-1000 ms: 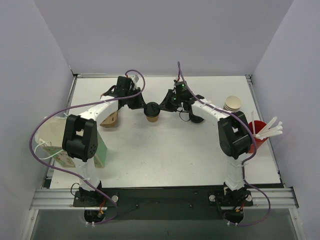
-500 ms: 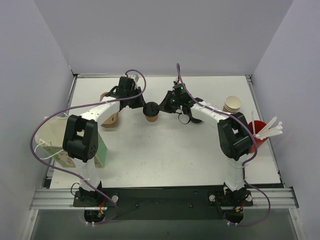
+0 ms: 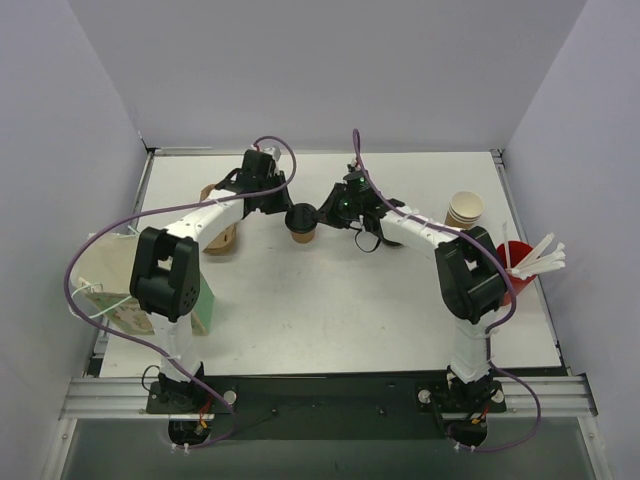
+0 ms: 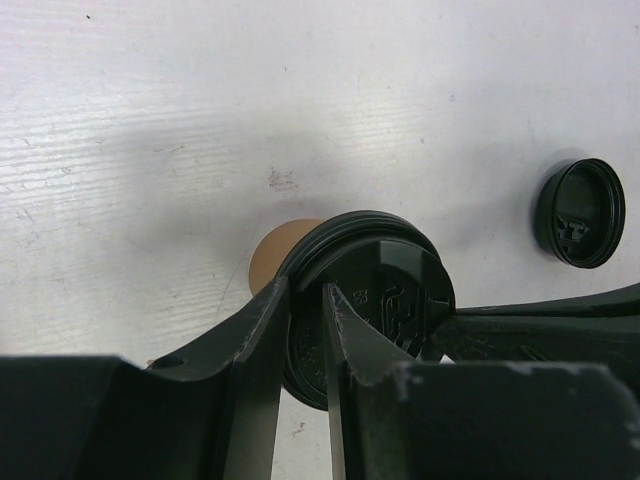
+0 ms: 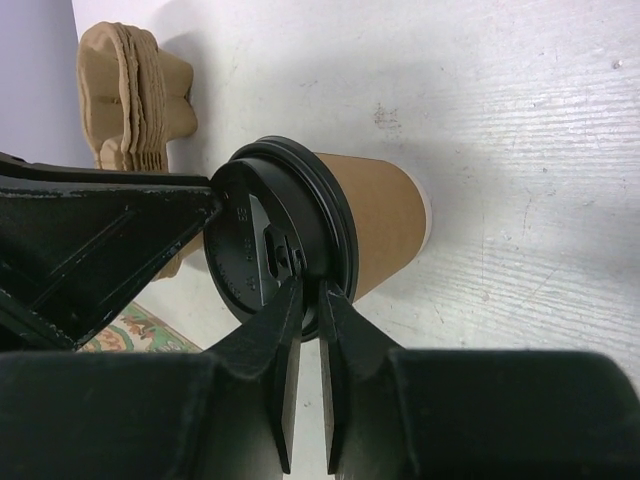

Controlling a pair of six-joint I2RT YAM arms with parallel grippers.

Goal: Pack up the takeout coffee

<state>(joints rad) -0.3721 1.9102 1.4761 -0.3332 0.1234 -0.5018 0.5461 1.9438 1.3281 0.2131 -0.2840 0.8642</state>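
Coffee cup: smooth brown paper, tapered; round black plastic lid, embossed writing unreadable.
Left jaws: clamped on lid rim.
Right jaws: clamped on lid rim.

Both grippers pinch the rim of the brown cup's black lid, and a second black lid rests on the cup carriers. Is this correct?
No: the second black lid lies on the table, not on the carriers, as the left wrist view shows. The left gripper and right gripper pinch the rim of the black lid on the brown cup.
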